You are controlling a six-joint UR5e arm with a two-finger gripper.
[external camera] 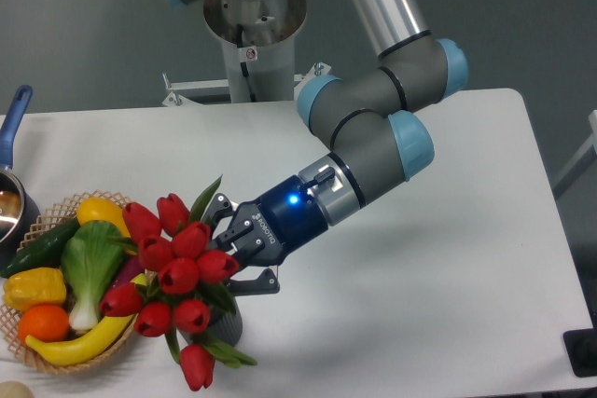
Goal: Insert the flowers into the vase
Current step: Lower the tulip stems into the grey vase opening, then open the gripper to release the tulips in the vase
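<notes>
Looking down from the fixed camera, we see the flowers bunched at the lower left of the white table, just right of the wicker basket. The red buds fan out toward the left and toward us, with one bud drooping lowest at the front. The bunch's long axis seems to run from those buds back and right toward the gripper, though the stems are mostly hidden behind the heads, so we can't be sure.

The vase barely shows: just a dark sliver under the buds, right beside the basket. Whether the stems sit inside it we can't tell.

The gripper reaches in from the right, its dark fingers closed in on either side of where the stems should be. Whether it's actually pinching them we can't tell, since the blooms cover that spot.

The basket holds a banana, an orange, peppers and a leafy green. A blue-handled pot sits at the far left edge.
</notes>
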